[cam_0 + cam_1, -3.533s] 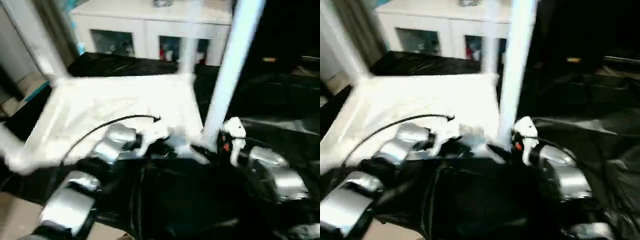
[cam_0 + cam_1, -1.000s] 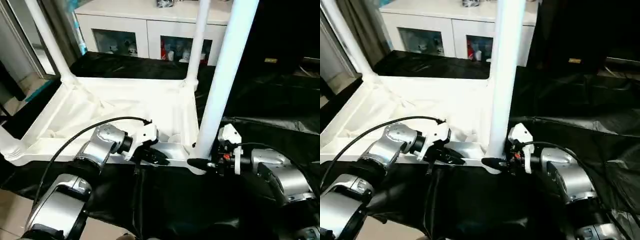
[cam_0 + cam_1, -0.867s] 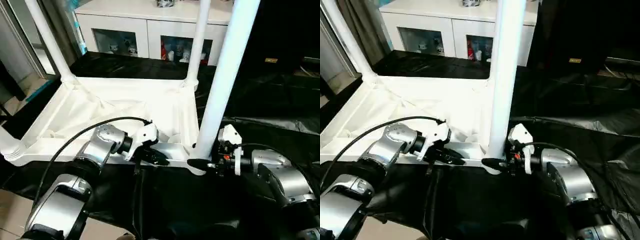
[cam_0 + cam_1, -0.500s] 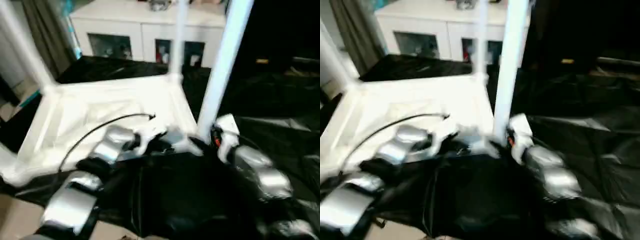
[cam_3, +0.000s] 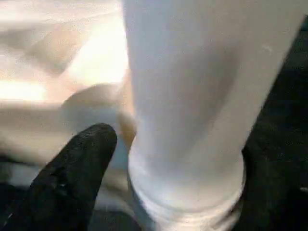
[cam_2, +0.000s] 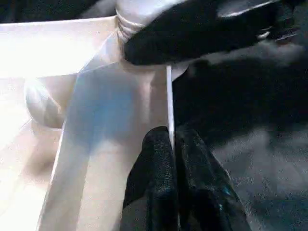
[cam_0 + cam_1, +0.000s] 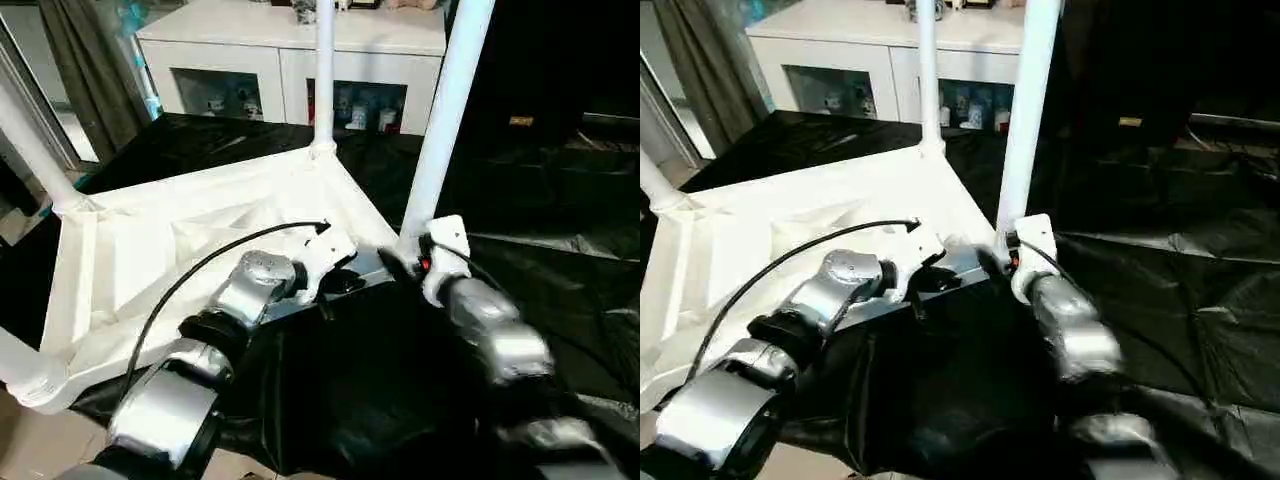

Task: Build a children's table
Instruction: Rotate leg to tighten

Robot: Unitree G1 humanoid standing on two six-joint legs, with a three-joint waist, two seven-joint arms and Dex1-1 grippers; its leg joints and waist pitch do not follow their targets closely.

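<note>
White table rim (image 6: 169, 96) in left pincer (image 6: 174, 144)

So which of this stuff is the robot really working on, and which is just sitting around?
Part of the job:
- tabletop, lying upside down
- near leg, standing in its corner socket
- far leg, upright at the far corner
- left gripper, pinching the tabletop's rim
- right gripper, around the near leg's base

Just lying about:
- cabinet behind
- black sheet under everything
</note>
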